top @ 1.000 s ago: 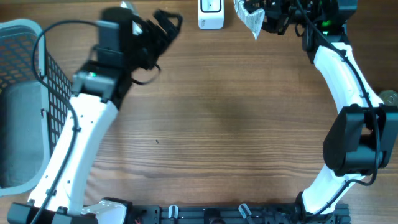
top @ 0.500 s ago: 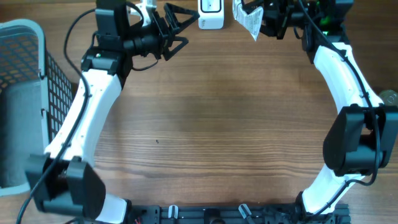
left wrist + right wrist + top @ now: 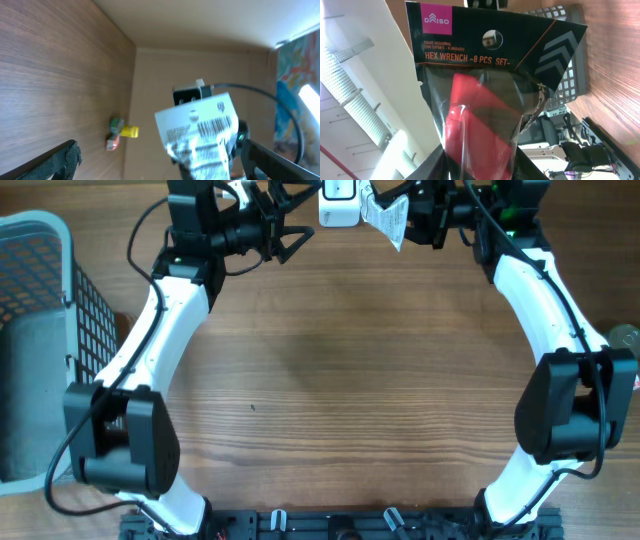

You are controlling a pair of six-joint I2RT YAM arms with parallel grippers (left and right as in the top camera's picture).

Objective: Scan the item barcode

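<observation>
- R gripper (image 3: 412, 214) at far edge of table (image 3: 330, 380), fingers narrow, pinched on the hex wrench pack (image 3: 385, 220)
- Pack is held up off the table, tilted, just right of the white scanner (image 3: 338, 202) in overhead view; can't tell if the two touch
- R wrist view: pack fills the frame, front side to the cam – black card header w/ pink logo, "HEX WRENCH 8 PCS SET", hang hole at top, red contents behind clear plastic
- L wrist view: back of the pack faces this cam, white label w/ barcode (image 3: 216, 126) on its upper right, small print to the left of it, crinkled clear plastic below
- L gripper (image 3: 300, 212) just left of the scanner, pointing toward pack; fingers (image 3: 60, 159) spread wide, nothing between them
- L and R grippers near each other, scanner between them in overhead view, not touching
- Dark boxy part w/ a cable (image 3: 260, 92) sits behind the pack in L wrist view; can't tell what it is
- Small green, yellow and red bits (image 3: 120, 132) on the table by the wall, well apart from the pack
- Grey mesh basket (image 3: 40, 330) at L edge of the table, far from both grippers; contents not clear
</observation>
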